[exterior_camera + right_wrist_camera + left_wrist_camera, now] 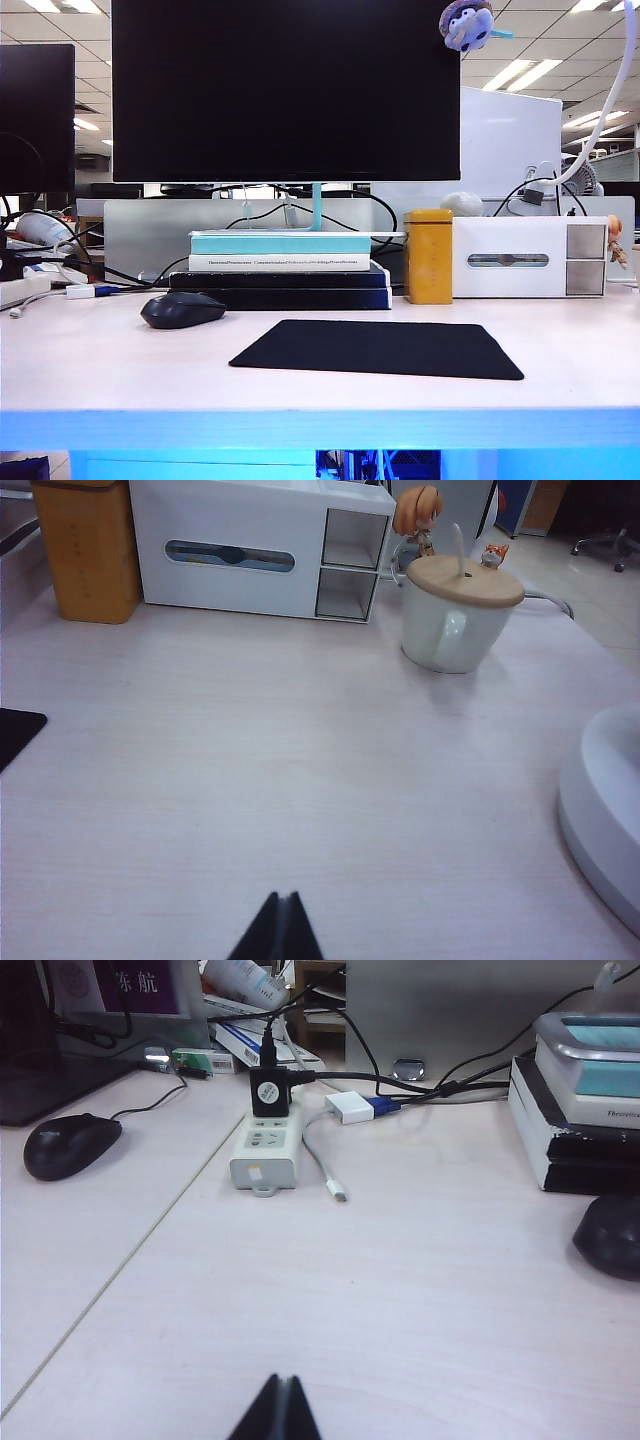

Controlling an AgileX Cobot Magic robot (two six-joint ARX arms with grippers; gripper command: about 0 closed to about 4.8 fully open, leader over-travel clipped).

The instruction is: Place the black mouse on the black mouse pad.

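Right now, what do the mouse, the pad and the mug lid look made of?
Black mouse: matte plastic, likely; smooth dome, faint sheen. Black mouse pad: probably cloth over foam; thin, flat, no glare. Mug lid: wood or bamboo by its tan, dull surface; mug itself glossy white, likely ceramic.

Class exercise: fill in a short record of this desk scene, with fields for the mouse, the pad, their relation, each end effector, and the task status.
mouse: black mouse on the desk, in front of the stacked books
pad: black mouse pad, flat, bare
relation: mouse left of pad, apart
left end effector: shut, holding nothing, above bare desk
right end effector: shut, holding nothing, above bare desk
status: mouse not yet on pad
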